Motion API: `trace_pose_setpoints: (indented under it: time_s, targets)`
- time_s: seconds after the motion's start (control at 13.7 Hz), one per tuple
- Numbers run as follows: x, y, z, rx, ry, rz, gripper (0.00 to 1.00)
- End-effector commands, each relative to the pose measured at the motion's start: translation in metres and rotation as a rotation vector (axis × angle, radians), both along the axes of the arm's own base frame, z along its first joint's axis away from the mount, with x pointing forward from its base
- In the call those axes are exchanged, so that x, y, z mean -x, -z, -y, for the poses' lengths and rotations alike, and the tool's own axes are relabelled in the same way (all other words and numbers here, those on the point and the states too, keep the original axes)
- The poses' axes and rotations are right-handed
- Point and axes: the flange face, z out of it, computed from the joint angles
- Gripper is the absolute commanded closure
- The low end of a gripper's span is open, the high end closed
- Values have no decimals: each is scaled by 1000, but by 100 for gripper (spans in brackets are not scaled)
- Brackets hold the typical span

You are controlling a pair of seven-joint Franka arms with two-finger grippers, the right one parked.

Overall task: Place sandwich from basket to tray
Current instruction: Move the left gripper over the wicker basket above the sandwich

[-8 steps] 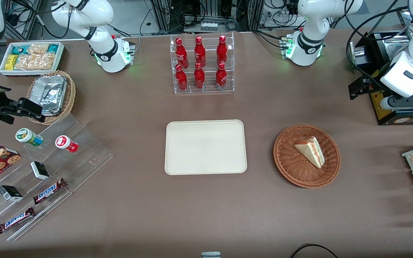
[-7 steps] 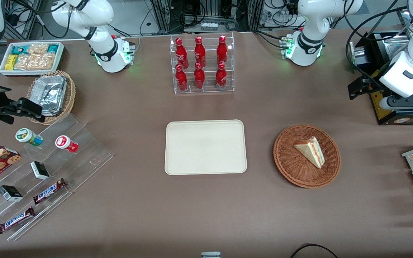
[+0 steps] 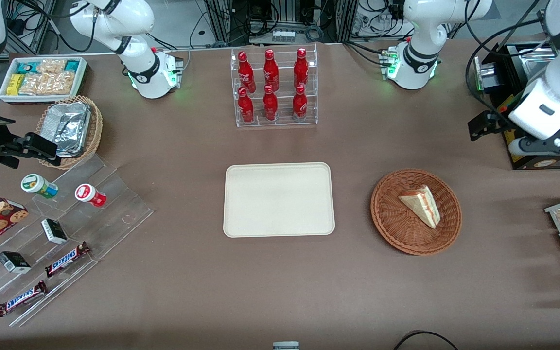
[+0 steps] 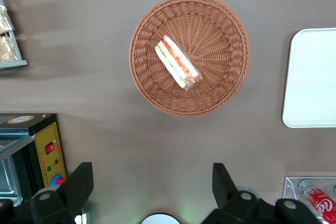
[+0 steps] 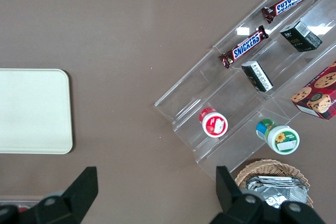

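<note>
The small triangular white-bread sandwich (image 3: 421, 205) with red and green filling lies in the round reddish-brown woven wicker basket (image 3: 394, 228), beside the flat cream-beige rectangular tray (image 3: 278, 200). The left arm's two-finger gripper (image 4: 152, 184), fingers spread apart and grasping nothing, hangs above the brown table (image 3: 280, 287), well apart from the basket and farther from the front camera than it.

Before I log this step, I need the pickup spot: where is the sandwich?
The sandwich lies in the basket, beside the tray, toward the working arm's end; the open claw hangs apart from it.
</note>
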Motion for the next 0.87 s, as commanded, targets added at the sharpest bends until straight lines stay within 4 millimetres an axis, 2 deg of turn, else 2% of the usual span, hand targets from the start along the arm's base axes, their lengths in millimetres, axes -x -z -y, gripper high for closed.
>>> trace_pose_setpoints:
  time_s: [0.0,0.29,0.58,0.8]
  targets:
    - [1,28,-3,-1,-12,1,0]
    - [-10,89,0,-11,-129,54,0]
    - [-21,132,3,-8,-276,65,0]
    - [-30,168,15,-13,-344,47,0]
